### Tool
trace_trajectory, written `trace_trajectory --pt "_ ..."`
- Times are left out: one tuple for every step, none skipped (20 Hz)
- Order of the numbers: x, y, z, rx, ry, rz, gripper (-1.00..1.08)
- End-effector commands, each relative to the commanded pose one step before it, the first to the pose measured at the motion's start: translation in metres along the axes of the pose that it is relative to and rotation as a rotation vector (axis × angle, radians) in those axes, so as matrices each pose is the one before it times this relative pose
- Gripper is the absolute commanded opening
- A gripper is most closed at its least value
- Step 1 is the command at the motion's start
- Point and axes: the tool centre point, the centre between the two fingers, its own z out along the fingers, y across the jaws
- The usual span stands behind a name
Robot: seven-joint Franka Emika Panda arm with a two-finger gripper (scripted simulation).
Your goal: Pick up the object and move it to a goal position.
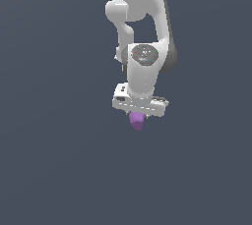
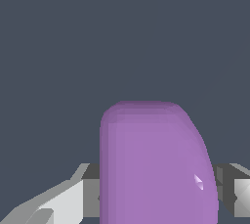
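Note:
The object is a small purple rounded piece that sticks out below the white hand of the arm in the exterior view. My gripper is shut on it, and the fingers are mostly hidden behind the hand there. In the wrist view the object fills the lower middle as a large violet block with a rounded end. A grey-white finger presses one flank and another finger presses the opposite flank. No goal marker shows in either view.
Only a flat dark blue-grey background surrounds the arm in both views. The white arm links rise above the hand toward the upper edge of the exterior view.

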Motion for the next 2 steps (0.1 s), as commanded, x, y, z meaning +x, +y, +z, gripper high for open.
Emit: trace_trajectory --pt "0.00251 0.00027 -0.00177 0.00000 -0.00026 -0.00056 -1.00" --pt "0.00017 0.00003 -0.00011 0.00000 0.00000 0.00000 -1.00"
